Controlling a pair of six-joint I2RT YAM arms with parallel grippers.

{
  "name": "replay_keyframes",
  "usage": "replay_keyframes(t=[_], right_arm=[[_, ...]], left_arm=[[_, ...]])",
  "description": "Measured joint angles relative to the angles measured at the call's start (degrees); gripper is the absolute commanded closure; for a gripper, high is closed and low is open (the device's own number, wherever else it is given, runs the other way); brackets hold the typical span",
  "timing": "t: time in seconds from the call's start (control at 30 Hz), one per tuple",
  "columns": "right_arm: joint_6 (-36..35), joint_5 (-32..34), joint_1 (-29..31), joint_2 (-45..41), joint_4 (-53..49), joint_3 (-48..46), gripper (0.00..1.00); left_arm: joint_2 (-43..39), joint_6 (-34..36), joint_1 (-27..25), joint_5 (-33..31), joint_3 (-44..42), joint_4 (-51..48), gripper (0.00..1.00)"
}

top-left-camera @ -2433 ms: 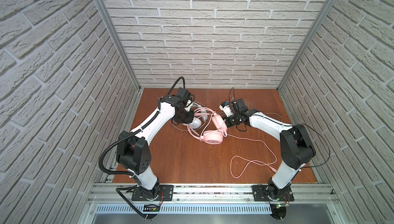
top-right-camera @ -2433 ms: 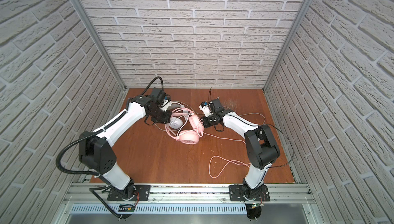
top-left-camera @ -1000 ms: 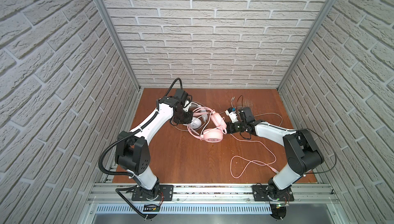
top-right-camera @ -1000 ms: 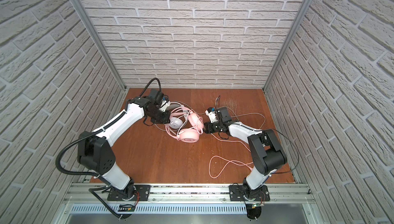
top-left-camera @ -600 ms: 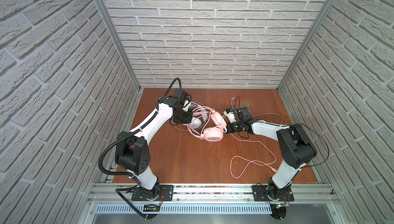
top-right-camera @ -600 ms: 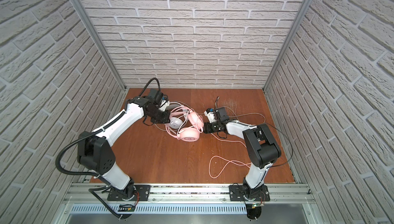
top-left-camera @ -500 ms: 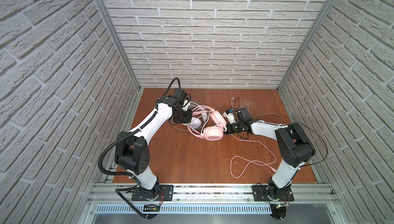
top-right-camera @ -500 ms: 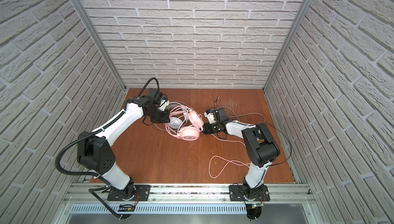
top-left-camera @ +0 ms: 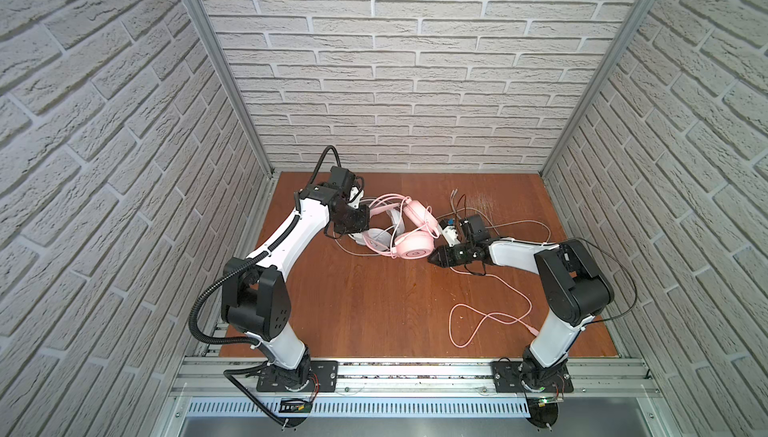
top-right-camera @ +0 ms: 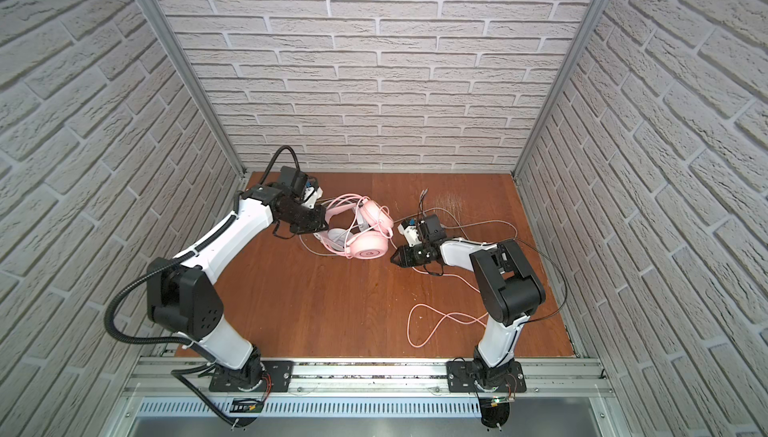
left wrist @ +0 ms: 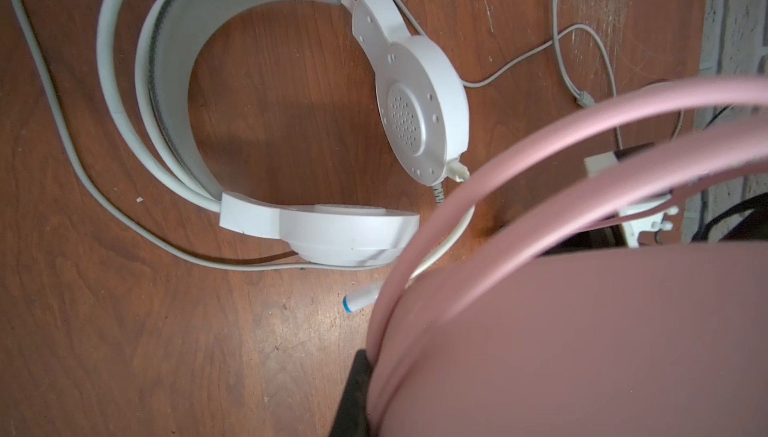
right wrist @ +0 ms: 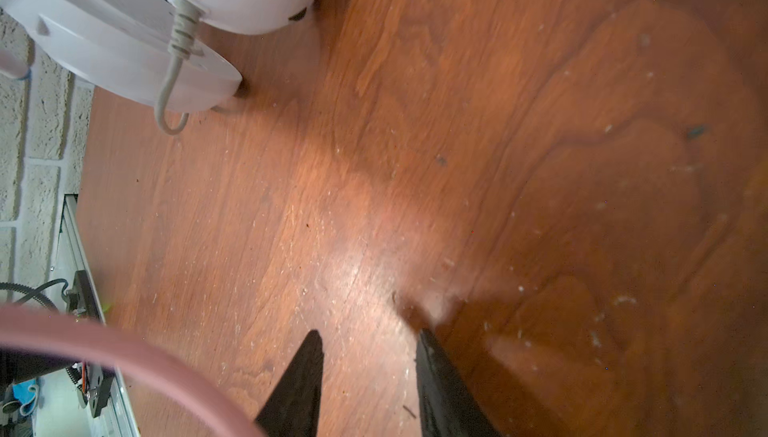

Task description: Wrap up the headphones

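Wooden table (top-left-camera: pixel 374 302), left tool (top-left-camera: pixel 365 219) clamping pink headset (top-left-camera: pixel 411 243), right tool (right wrist: pixel 370 345) low, parted.

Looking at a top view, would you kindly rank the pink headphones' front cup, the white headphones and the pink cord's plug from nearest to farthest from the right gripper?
From the right gripper:
1. pink headphones' front cup, just to its left.
2. white headphones, further left, beyond that cup.
3. pink cord's plug, far off to the front right.
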Motion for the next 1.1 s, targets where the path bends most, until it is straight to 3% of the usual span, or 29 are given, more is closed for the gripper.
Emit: replay_keyframes(t=[1.1], right_arm=[[1.6, -4.5, 0.4, -0.8, 4.4, -5.4, 0.67]], left_arm=[[0.0, -7.6, 3.7, 0.9, 0.4, 7.9, 1.0]])
